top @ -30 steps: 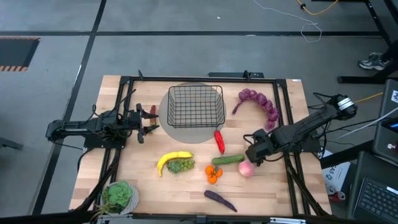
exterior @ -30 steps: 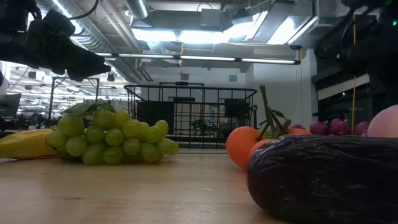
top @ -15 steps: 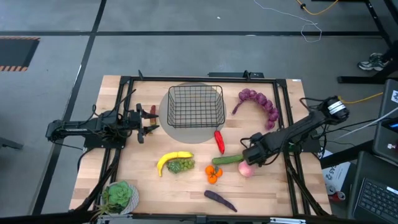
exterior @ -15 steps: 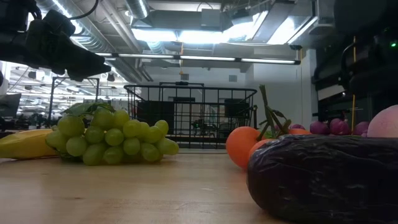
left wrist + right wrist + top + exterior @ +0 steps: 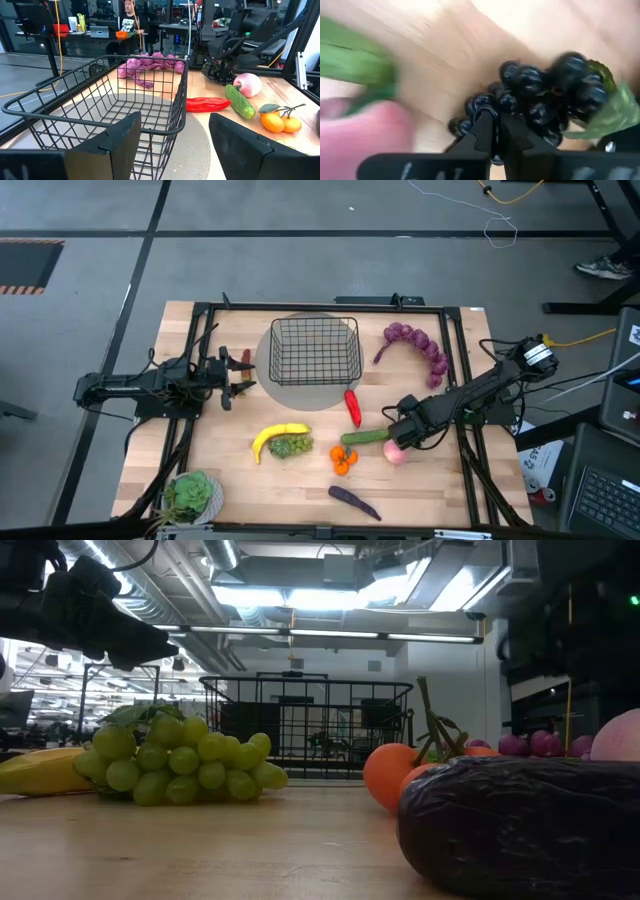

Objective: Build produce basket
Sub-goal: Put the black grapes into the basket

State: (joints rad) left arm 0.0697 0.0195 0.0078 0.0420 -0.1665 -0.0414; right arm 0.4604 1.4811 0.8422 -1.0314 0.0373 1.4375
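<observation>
The black wire basket (image 5: 315, 350) stands on a grey disc at the far middle. Chili (image 5: 352, 406), cucumber (image 5: 366, 437), peach (image 5: 396, 452), oranges (image 5: 342, 459), banana (image 5: 280, 433), green grapes (image 5: 290, 447) and eggplant (image 5: 355, 502) lie on the table. A long purple grape bunch (image 5: 415, 343) lies at the far right. My right gripper (image 5: 398, 435) is shut on a dark grape bunch (image 5: 540, 100) just beside the cucumber's end and the peach. My left gripper (image 5: 238, 376) is open and empty at the basket's left side. My right gripper pinches the dark grape bunch between its two fingers (image 5: 487, 132), at the bunch's upper grapes (image 5: 485, 107). The fingers come from above, slanting down. The bunch hangs below and ahead of them; I cannot tell whether it touches the table.
A potted green plant (image 5: 193, 495) stands at the near left corner. A black frame (image 5: 300, 307) runs round the tabletop. Bare wood lies between the basket and the banana. A person (image 5: 131, 15) shows in the room behind.
My right gripper has gone a little toward the table's left and near edges, closing on the dark grapes beside the cucumber's end and the peach. Its fingers have now shut on the bunch.
</observation>
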